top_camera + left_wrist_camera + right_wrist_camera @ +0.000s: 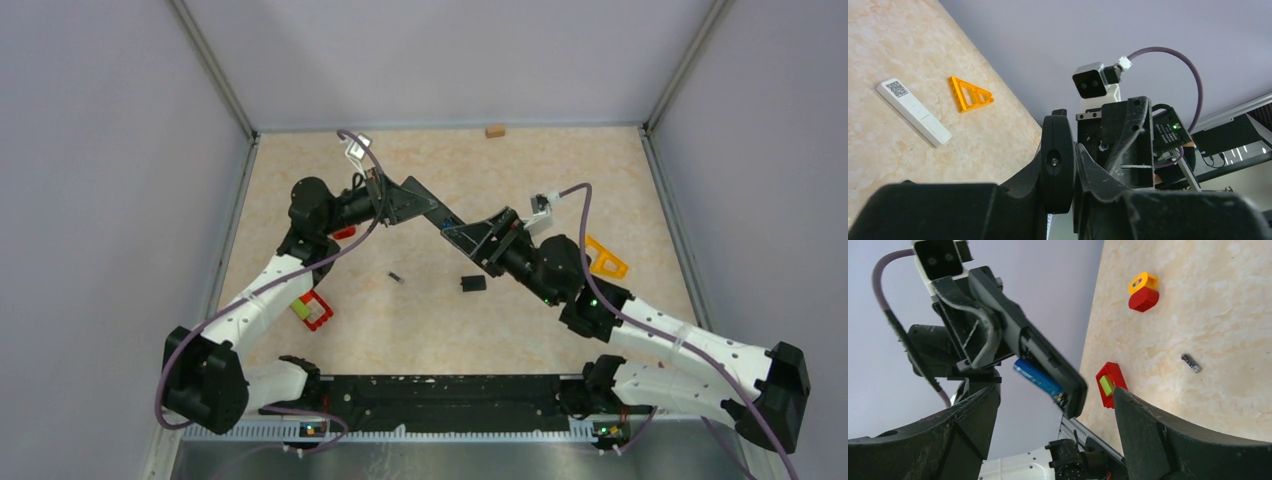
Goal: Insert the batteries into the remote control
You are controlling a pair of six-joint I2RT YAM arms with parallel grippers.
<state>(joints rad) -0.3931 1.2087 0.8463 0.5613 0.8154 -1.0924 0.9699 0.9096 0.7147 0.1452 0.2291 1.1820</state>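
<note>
- I have the remote control (1048, 357) held up off the table (1223, 340), clamped between the fingers of my left gripper (400, 205). It is a long, slim, matte black plastic bar with its battery bay facing my right wrist camera.
- The blue battery (1037, 376) is a small glossy cylinder lying in that bay, close to the remote's free end. I cannot tell whether it is fully seated.
- My right gripper (1055, 395) faces the remote's free end with its fingers spread wide and nothing between them.
- I judge that the first cell is being loaded.
- The next move calls for a gentle push along the remote to seat the blue cell, with the left grip kept firm so the bar cannot twist.
- After that I go for the dark battery (1191, 362), a thin, smooth cylinder lying flat on the marbled table, below the remote and towards the arm bases. It is likely to roll, so I should pinch it across its length.
- A small flat black square (473, 283) also lies below the remote, near my right gripper.
</note>
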